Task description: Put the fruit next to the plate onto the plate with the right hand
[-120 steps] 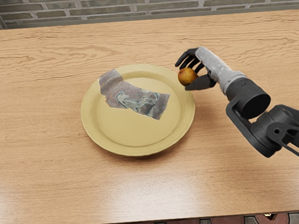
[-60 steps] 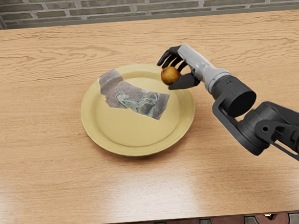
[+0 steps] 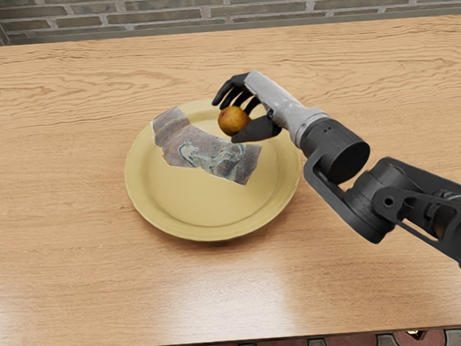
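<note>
Head view only.
- Right hand: arm enters from right edge. Fingers curl round fruit, thumb below, fingertips over top.
- Fruit: small, round, yellow-brown. Held over far part of plate, a little right of centre, just beside upper edge of crumpled grey sheet lying on plate. Looks lifted clear of plate surface, but contact hard to judge.
- Left arm out of view.
- Progress, as judged: pickup done, fruit over plate. Left to do: lower, open fingers, pull hand clear. Fruit not yet resting on plate.
</note>
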